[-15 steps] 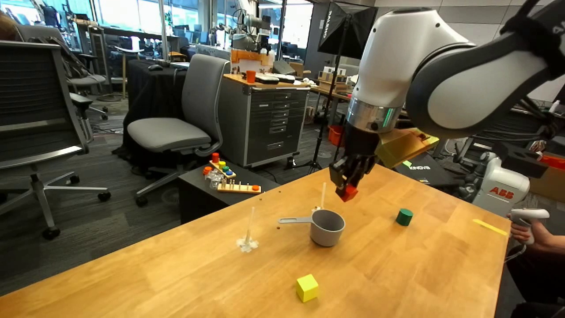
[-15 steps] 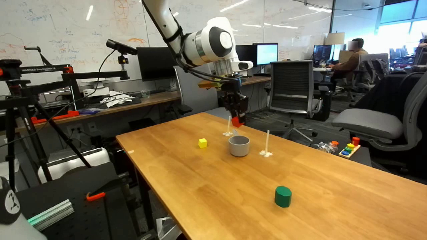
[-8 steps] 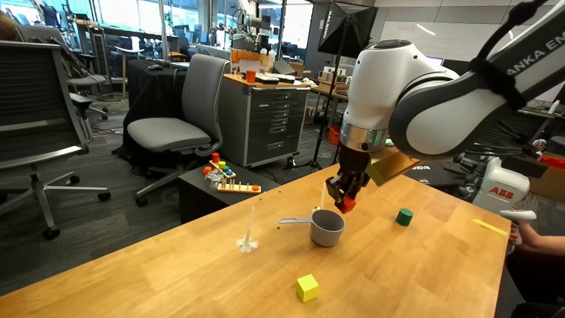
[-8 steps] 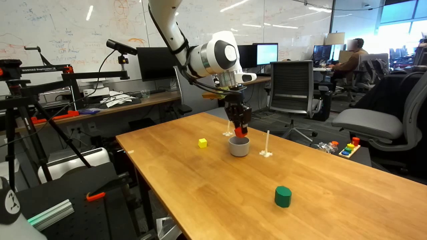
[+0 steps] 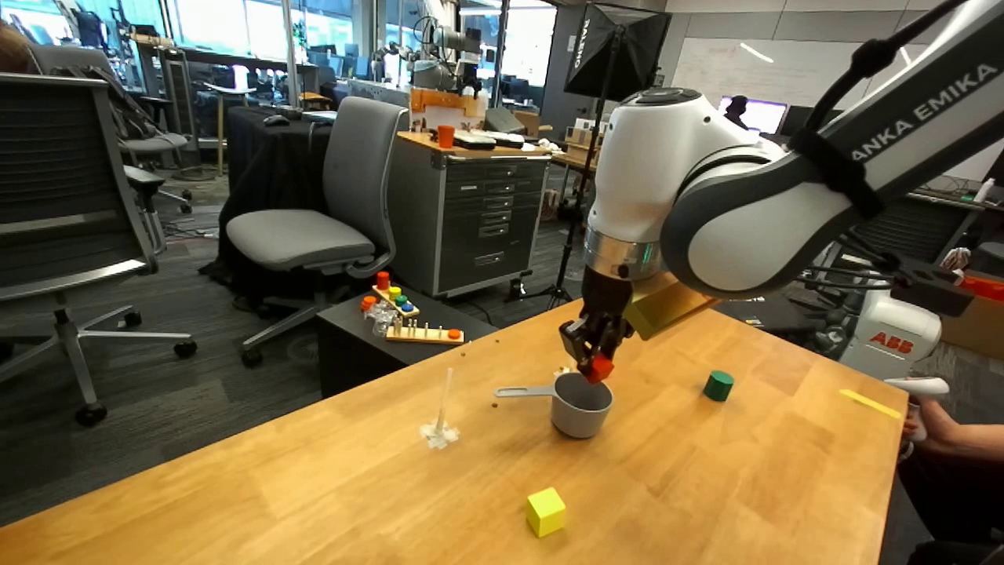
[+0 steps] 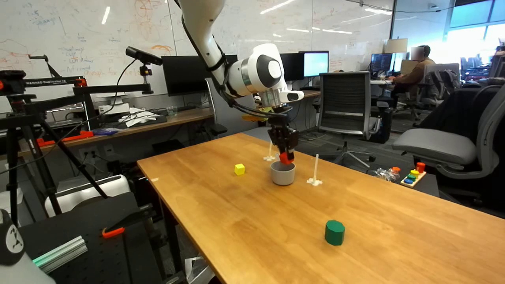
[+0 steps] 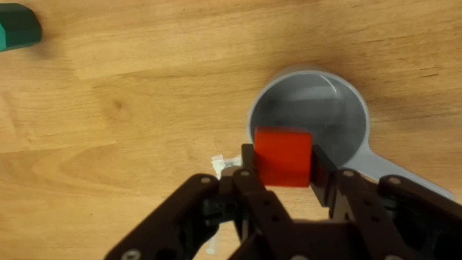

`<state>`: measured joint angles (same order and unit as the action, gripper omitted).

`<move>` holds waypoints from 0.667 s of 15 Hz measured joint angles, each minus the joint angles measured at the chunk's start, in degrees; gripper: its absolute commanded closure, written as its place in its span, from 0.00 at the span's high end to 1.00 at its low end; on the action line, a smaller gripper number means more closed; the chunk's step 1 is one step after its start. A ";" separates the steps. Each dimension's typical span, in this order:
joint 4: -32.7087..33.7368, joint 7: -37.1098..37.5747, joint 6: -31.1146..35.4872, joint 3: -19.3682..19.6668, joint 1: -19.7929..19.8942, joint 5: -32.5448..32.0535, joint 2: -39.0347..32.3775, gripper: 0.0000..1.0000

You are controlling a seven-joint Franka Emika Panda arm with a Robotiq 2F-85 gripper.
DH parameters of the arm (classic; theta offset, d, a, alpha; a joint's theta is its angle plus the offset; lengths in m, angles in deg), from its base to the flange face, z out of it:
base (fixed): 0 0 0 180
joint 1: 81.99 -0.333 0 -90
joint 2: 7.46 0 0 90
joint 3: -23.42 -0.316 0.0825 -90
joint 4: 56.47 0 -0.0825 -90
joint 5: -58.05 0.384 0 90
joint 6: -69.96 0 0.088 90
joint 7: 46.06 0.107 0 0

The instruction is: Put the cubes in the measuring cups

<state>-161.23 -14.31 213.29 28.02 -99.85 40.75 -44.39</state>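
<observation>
My gripper (image 7: 283, 155) is shut on the red cube (image 7: 283, 159), one finger against each side. In the wrist view the cube overlaps the lower left of the grey measuring cup's (image 7: 308, 72) mouth and hides part of the rim. Both exterior views put the red cube (image 5: 600, 369) low over the edge of the upright grey cup (image 6: 282, 175); whether they touch is unclear. A yellow cube (image 5: 546, 512) rests apart on the table. The green block (image 6: 334, 232), octagonal on top, stands farther off and is cut by the wrist view's corner.
Two thin white upright sticks rise from whitish bases near the cup: a stick (image 6: 316, 169) to one side and another stick (image 6: 270, 149) behind it. The cup's handle (image 5: 524, 391) reaches out sideways. A yellow tape strip (image 5: 871, 403) lies near the table's edge.
With the red cube held throughout, my gripper has come down and across to the cup's mouth. The cup, yellow cube and green block have stayed put.
</observation>
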 measured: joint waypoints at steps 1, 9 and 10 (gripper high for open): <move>0.39 0.32 -0.08 0.01 -0.26 0.00 -0.38 0.65; 1.57 1.63 -1.16 0.17 -1.33 0.05 -1.59 1.00; 1.57 1.63 -1.18 0.38 -1.32 0.05 -1.57 1.00</move>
<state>-159.67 -12.68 212.11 28.40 -101.17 40.81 -45.95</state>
